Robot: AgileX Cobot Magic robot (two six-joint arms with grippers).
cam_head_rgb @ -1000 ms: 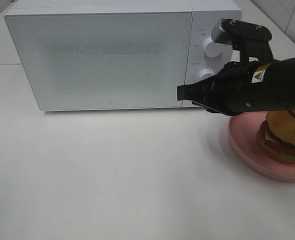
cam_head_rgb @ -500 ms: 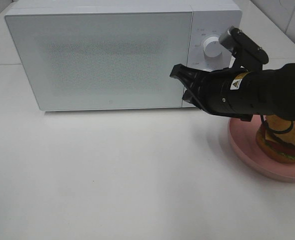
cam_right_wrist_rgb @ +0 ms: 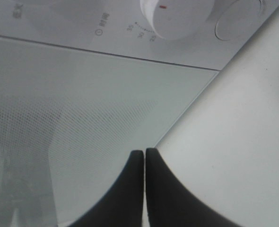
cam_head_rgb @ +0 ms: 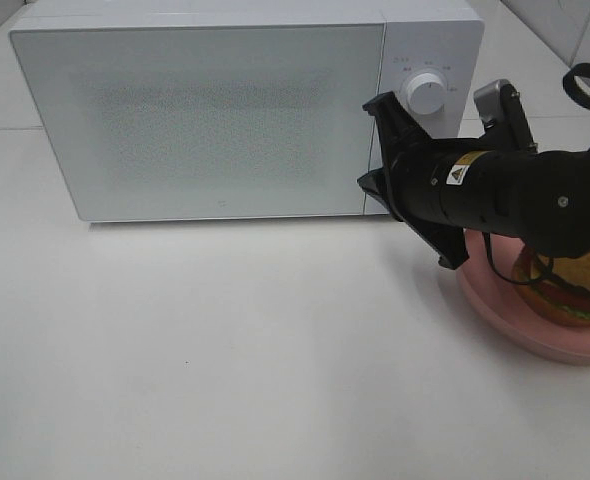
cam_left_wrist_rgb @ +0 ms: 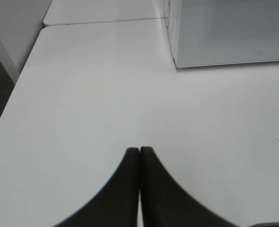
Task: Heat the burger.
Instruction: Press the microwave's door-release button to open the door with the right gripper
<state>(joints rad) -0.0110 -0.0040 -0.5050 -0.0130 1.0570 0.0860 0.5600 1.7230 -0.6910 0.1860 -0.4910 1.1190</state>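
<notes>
Right hand (cam_right_wrist_rgb: 144,152), fingers pressed together and empty, points at the microwave (cam_head_rgb: 205,110) door's lower corner. Burger (cam_head_rgb: 575,300) sits on a pink plate (cam_head_rgb: 490,300) on the desk (cam_head_rgb: 225,350), beside the microwave.

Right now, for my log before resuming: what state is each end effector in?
Left end effector: closed, holding nothing.
Right end effector: closed, holding nothing, close to the microwave door.
</notes>
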